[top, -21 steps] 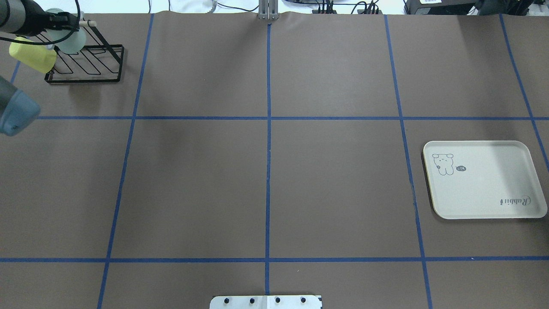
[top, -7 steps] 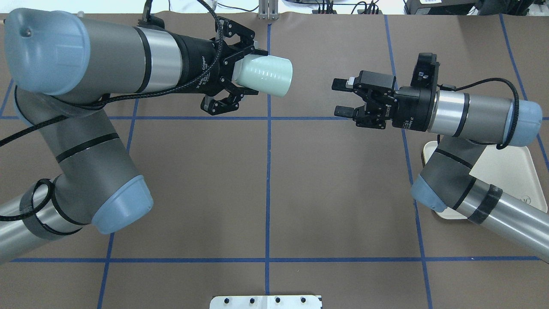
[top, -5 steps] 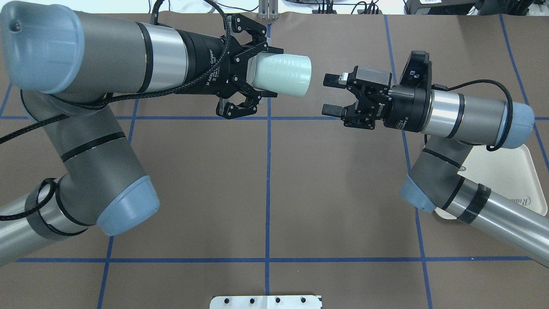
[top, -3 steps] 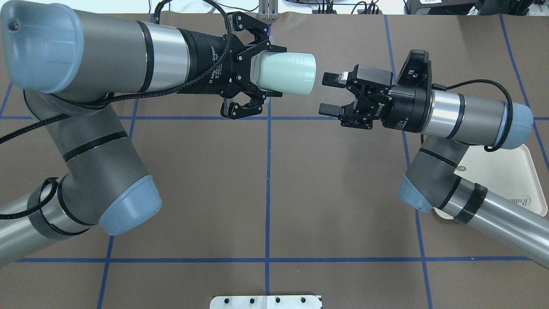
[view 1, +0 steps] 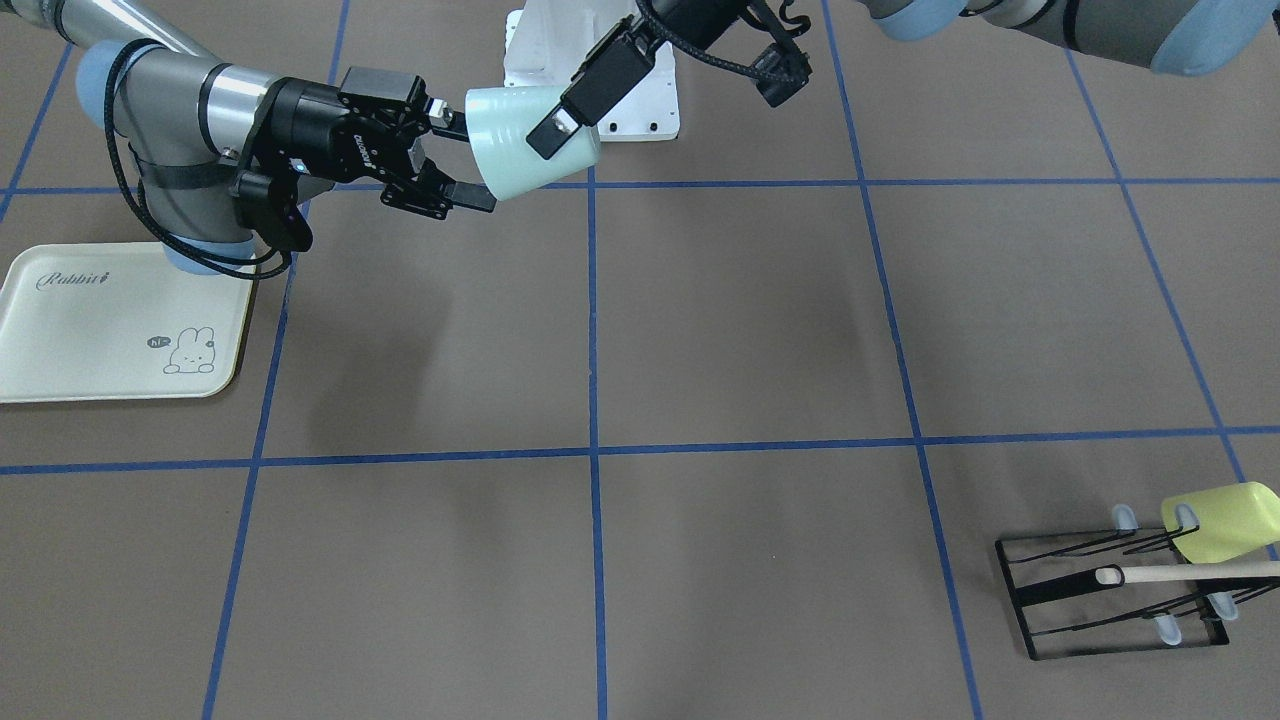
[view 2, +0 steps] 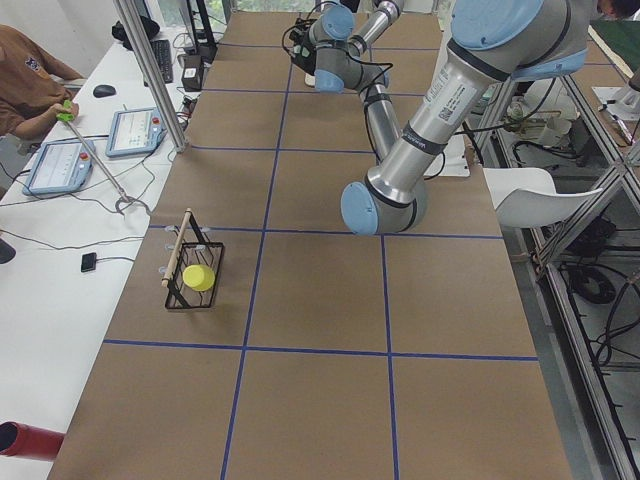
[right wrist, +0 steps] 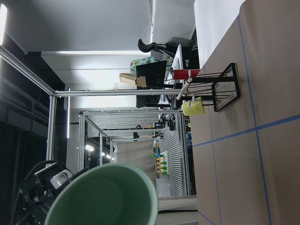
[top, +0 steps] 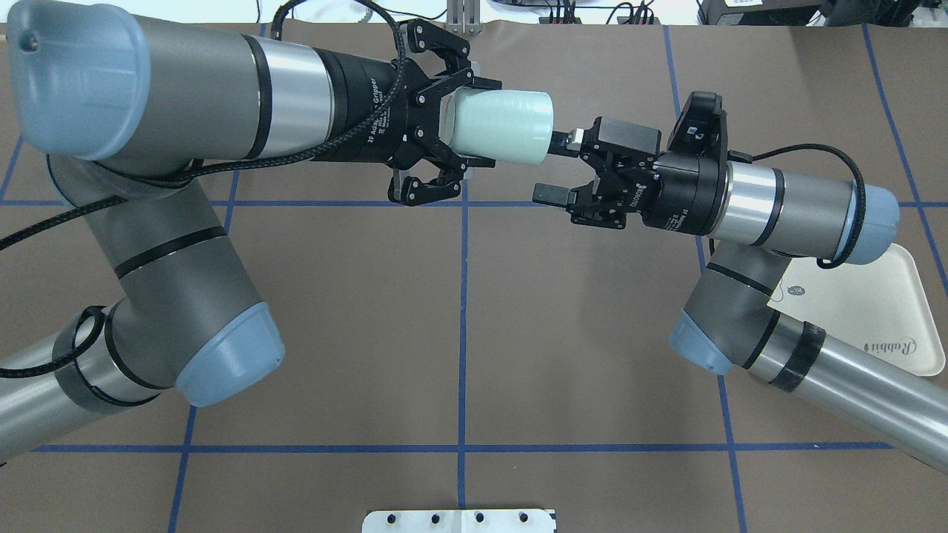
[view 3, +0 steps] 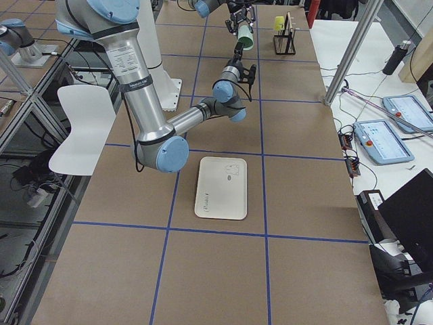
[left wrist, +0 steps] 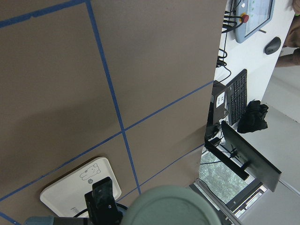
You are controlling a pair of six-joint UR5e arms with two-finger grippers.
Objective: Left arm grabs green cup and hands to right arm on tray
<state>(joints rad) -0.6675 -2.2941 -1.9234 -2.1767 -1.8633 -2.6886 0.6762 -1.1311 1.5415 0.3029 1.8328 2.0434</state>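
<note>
1. Your green cup is in the air over the far middle of the table. It lies on its side, base toward the left arm and open mouth toward the right arm.
2. The left gripper is clamped on the cup's base end and shows no sign of letting go.
3. The change: a second ago there was a plain gap between the cup's rim and the right gripper. Both arms have since pushed inward and that gap is gone, with one finger now at the rim.
4. The right gripper is still spread and holds nothing. From the front-facing view one finger looks to sit at or just inside the mouth and the other outside the wall. I cannot tell whether either touches.
5. So the hand-over looks ready for the take. I judge the right should pinch the rim wall before the left lets go.
6. The tray lies well apart, partly under the right arm — the carry is still to come.
7. Watch the pinch: a grip on the rim alone may let the cup droop.
</note>
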